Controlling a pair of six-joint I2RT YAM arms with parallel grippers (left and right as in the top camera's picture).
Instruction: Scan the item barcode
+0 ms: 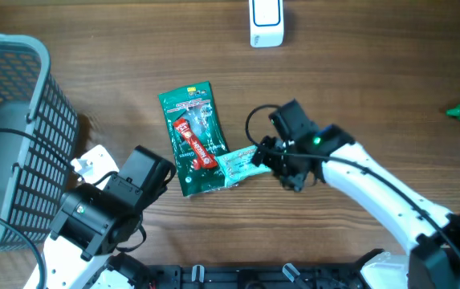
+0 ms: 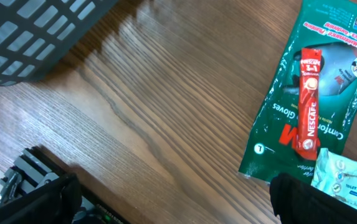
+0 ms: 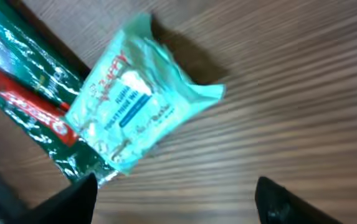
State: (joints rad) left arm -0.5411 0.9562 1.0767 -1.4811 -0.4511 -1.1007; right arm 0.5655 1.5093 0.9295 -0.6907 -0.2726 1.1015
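In the overhead view, a pale teal, crinkled plastic wipes packet lay just below the middle of the frame. Its left end met the lower right corner of a flat green plastic glove packet, on which a slim red coffee stick rested. The right gripper sat at the wipes packet's right end. The left gripper waited at lower left, just beside the glove packet. A white boxy plastic scanner stood at the top edge, well apart from everything. A dark grey plastic mesh basket filled the upper left.

In the left wrist view, the left gripper was spread wide over bare brown wood-grain table, grasping nothing. The glove packet and coffee stick lay at upper right, with the wipes packet at the lower right corner.

In the right wrist view, the wipes packet lay tilted at upper left. The right gripper was below it, with its fingers apart and not touching the packet.

The wipes packet seemed to be the item to scan. A good grasp would move further onto its body before closing across the narrow width, avoiding the flimsy sealed edge. It should then lift straight up so the glove packet was not dragged. No barcode showed on the printed face, so it was probably underneath and would need turning toward the scanner.
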